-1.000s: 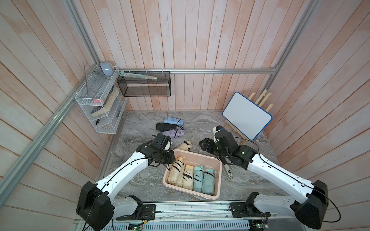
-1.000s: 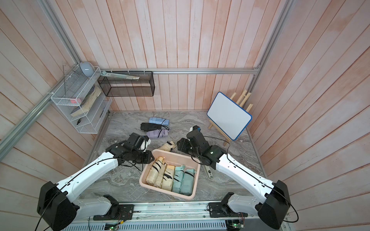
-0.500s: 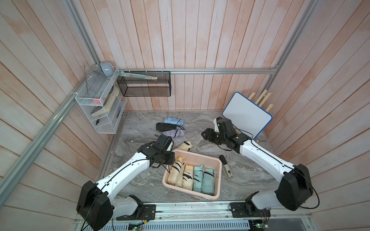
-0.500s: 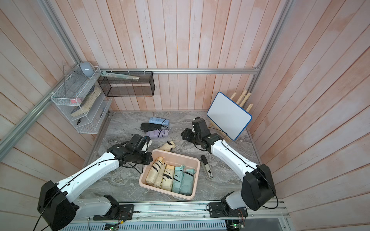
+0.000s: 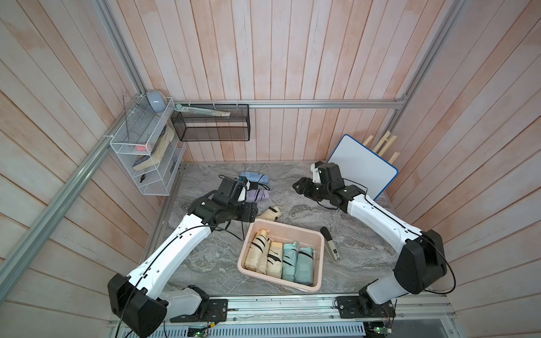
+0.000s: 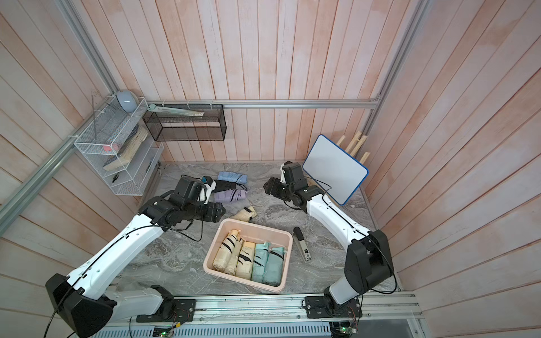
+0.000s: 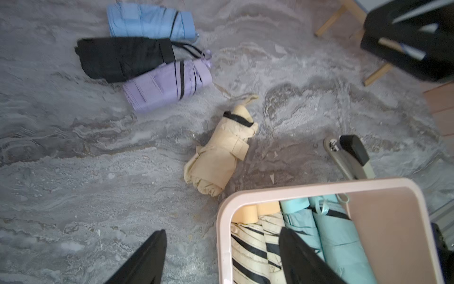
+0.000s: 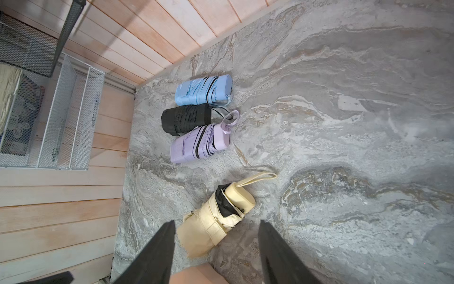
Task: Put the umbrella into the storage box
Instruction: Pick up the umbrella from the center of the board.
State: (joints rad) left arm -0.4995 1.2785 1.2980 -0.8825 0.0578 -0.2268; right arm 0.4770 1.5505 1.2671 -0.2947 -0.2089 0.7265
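One cream umbrella (image 5: 270, 213) just beside storage box (image 5: 288, 227): we judge it light, soft, slippery; best hold across middle. Left gripper (image 7: 221, 231), right gripper (image 8: 217, 222): jaws apart, empty.

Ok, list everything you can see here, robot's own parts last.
box: 1, pink, table front centre
umbrellas in box: 4, two cream striped, two teal, side by side
loose umbrellas: 4, blue, black, lilac together at back, cream just behind box
stapler: 1, black and grey, right of box
whiteboard: 1, white, blue edge, back right
basket: 1, black mesh, back wall
rack: 1, white wire, left wall
arms: 2, white and black; left arm, jaws open over box's back-left corner; right arm, jaws open over back of table
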